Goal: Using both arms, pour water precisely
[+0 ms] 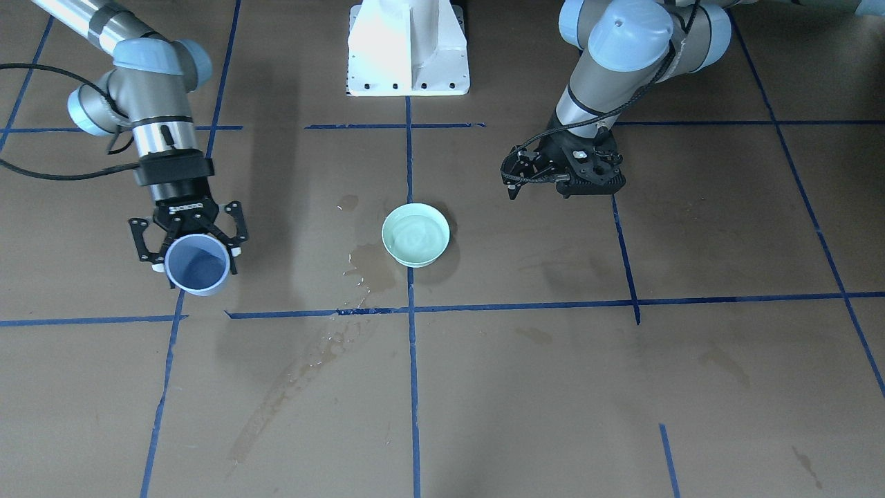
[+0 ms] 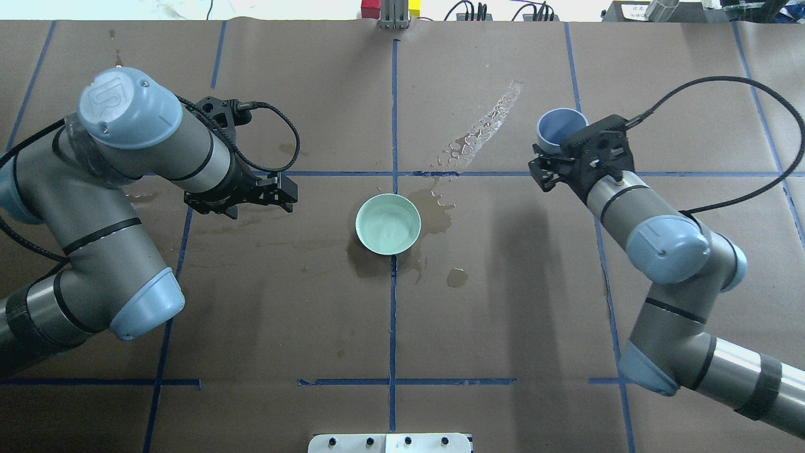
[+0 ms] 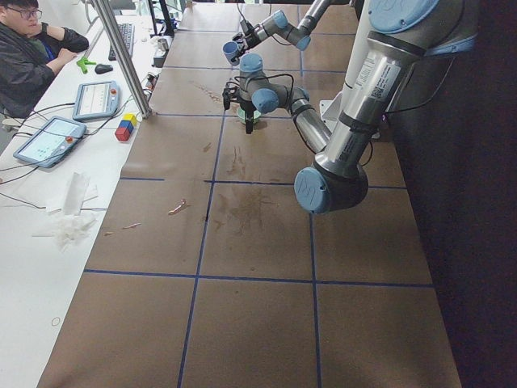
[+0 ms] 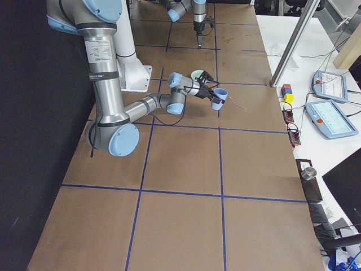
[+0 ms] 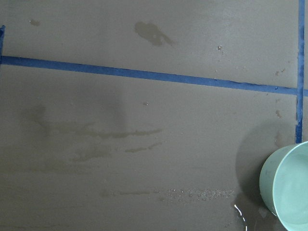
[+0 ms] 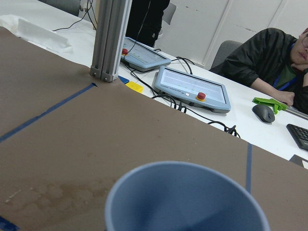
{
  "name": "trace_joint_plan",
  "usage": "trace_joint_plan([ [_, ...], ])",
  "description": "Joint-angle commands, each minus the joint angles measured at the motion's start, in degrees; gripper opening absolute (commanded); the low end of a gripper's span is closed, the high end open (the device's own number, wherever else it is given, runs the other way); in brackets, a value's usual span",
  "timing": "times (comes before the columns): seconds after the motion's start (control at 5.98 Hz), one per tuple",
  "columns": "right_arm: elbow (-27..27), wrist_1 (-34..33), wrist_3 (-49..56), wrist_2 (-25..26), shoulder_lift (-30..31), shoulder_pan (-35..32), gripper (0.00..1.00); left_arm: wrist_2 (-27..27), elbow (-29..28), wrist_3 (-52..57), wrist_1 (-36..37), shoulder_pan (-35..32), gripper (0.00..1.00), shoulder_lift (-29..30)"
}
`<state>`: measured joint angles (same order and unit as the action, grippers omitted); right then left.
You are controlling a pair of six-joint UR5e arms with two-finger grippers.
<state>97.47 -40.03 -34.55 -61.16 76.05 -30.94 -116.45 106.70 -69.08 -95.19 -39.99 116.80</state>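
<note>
A pale green bowl (image 1: 415, 234) stands at the table's middle (image 2: 388, 223), with no water showing inside; its rim shows in the left wrist view (image 5: 288, 187). Spilled water (image 2: 434, 214) lies beside it, and a droplet trail (image 2: 487, 123) runs toward the far side. My right gripper (image 1: 193, 261) is shut on a blue cup (image 1: 198, 264), held tilted above the table to the bowl's side (image 2: 561, 126). I see no water in the cup (image 6: 187, 202). My left gripper (image 1: 511, 188) is open and empty, hovering on the bowl's other side (image 2: 288, 194).
The white pedestal (image 1: 408, 48) stands behind the bowl. Blue tape lines (image 1: 411, 387) cross the brown table cover. A metal post (image 4: 293, 39), control tablets (image 4: 333, 116) and coloured blocks (image 3: 125, 127) are at the far edge, where an operator (image 3: 32, 48) sits.
</note>
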Motion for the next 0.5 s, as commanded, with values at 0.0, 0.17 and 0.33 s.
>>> trace_joint_plan([
  [0.0,-0.5,-5.0,2.5,7.9,-5.9,6.9,0.00,-0.1,0.0,0.0,0.0,0.0,1.00,0.0],
  [0.17,-0.9,-8.1,9.3,14.8,-9.7,10.5,0.00,0.0,0.0,0.0,0.0,0.0,1.00,0.0],
  [0.33,-1.0,-17.6,9.7,18.9,-13.4,12.6,0.00,-0.1,0.0,0.0,0.0,0.0,1.00,0.1],
])
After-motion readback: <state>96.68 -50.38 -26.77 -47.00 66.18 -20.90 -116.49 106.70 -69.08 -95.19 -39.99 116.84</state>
